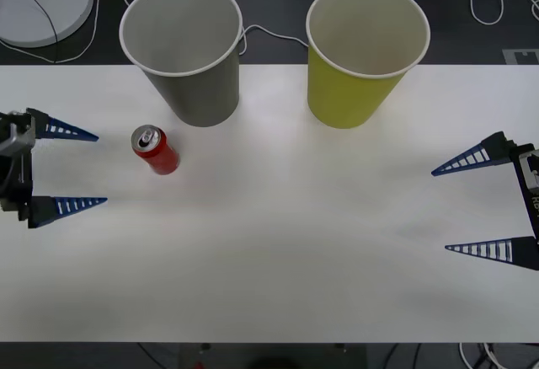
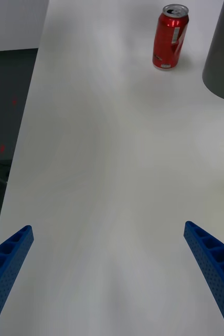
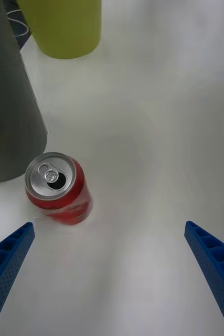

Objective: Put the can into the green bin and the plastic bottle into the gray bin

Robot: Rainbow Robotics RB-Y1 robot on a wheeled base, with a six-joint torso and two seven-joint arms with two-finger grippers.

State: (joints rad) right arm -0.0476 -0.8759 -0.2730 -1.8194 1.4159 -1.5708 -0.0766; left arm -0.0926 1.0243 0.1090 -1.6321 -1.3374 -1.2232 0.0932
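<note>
A small red can stands upright on a white desk, its long axis vertical and its silver top with the pull tab facing up; the tab opening is visible from above in the left wrist view. The can sits toward the robot's left side of the desk, just in front of and slightly left of the gray bin, near it but not touching. In the right wrist view the can appears far across the desk, upright, with its label side showing, beside the gray bin's wall.

The gray bin and the green bin stand side by side along the far edge of the desk, both upright with mouths open to the ceiling and apart from each other, the gray one on the robot's left and the green one on its right.

The left gripper hovers at the left edge of the desk, its blue ribbed fingers spread wide and pointing inward, the can close ahead of it and nearer its upper finger. The right gripper waits at the right edge, fingers likewise spread wide, holding nothing, well apart from the can and both bins.
</note>
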